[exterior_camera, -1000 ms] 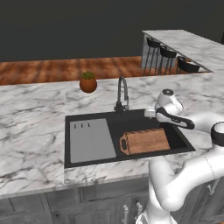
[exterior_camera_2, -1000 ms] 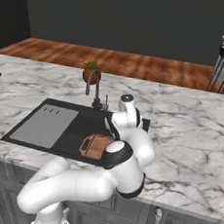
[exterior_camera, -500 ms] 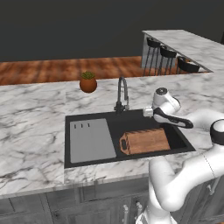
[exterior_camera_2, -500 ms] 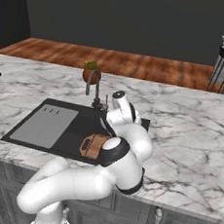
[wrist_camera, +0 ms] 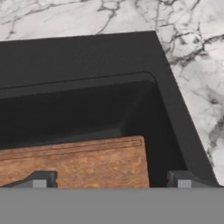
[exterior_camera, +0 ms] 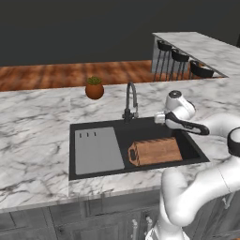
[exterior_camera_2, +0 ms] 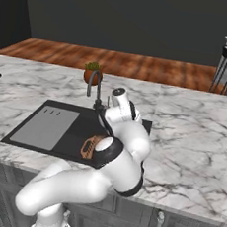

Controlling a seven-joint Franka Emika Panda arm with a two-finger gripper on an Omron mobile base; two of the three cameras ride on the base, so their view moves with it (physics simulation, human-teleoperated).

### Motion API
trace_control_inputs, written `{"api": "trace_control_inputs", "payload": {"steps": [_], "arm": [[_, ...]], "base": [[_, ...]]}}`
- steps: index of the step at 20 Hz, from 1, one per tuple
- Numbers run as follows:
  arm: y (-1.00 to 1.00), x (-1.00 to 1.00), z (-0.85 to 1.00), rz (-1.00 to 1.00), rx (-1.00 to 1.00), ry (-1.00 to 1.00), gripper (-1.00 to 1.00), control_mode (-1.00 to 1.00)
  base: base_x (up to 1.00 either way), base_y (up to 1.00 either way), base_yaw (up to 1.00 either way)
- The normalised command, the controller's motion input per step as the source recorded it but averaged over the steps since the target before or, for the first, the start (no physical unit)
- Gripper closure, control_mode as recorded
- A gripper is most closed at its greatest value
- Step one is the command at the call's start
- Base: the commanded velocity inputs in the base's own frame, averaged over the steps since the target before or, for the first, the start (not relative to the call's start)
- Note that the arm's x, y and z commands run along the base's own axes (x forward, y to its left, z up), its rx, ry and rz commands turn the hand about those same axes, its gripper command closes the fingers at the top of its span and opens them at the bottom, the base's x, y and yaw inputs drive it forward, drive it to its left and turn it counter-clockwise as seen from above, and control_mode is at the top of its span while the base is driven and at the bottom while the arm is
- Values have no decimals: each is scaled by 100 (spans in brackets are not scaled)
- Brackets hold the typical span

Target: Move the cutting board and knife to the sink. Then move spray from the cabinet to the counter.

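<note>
The reddish-brown cutting board [exterior_camera: 157,151] lies flat in the right half of the dark sink [exterior_camera: 73,174], with its rounded handle end pointing left. My gripper [exterior_camera: 161,118] hovers open above the basin's right side, with nothing between its fingers. In the hand view the fingertips [wrist_camera: 43,178] straddle the right edge of the cutting board [wrist_camera: 87,161], with the sink's dark rim [wrist_camera: 87,50] and the marble counter [wrist_camera: 197,57] beyond. In the right base view my arm covers most of the cutting board [exterior_camera_2: 88,146]. The knife and the spray are out of view.
A dark curved faucet [exterior_camera: 131,99] stands behind the basin, close to my hand. A grey slotted drainer [exterior_camera: 96,150] fills the sink's left half. A potted plant [exterior_camera: 94,88] sits on the counter behind. Bar stools [exterior_camera: 179,56] line the far right counter.
My hand has risen a little and drifted left toward the faucet, staying open. The cutting board has not moved.
</note>
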Motion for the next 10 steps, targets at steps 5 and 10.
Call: {"api": "trace_control_inputs", "payload": {"steps": [5,10], "arm": [[0,-44,22,0,7,-1,-100,-100],[0,-61,22,0,4,-8,-100,-100]], "base": [[0,0,0],[0,0,0]]}}
